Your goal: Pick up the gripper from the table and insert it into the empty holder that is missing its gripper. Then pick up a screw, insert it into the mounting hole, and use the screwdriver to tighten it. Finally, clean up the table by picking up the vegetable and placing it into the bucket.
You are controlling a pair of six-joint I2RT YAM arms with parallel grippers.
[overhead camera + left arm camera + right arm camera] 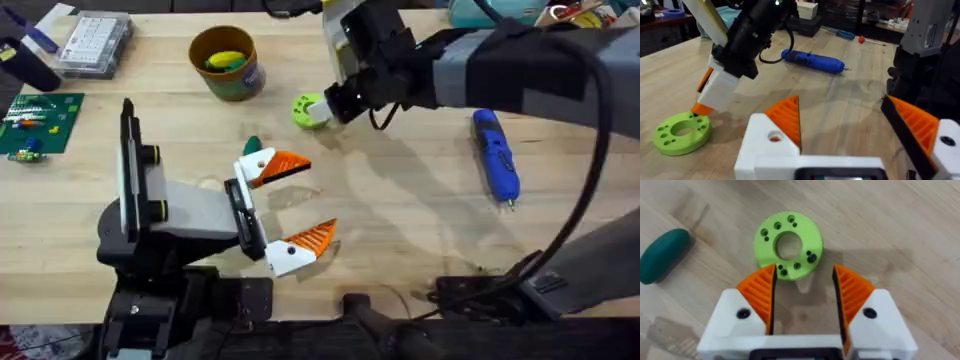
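— hovering over anything right now?

— yes, my right gripper (804, 287) hangs just above the lime-green ring (788, 246), fingers spread apart and holding nothing. the green piece lies flat on the table (400, 220), its rim just at my orange pads (759, 292), centre hole facing up.

— and your left one?

— my left gripper (290, 205) sits low near the middle of the table, jaws wide apart and empty, well short of the green ring.

— where's the rest?

— the blue screwdriver (496, 155) lies on its side off to the right, apart from both hands. the mustard-yellow bucket (228, 62) stands upright toward the far left, something yellow and green inside it. a dark green vegetable (662, 255) lies on the wood near the green piece.
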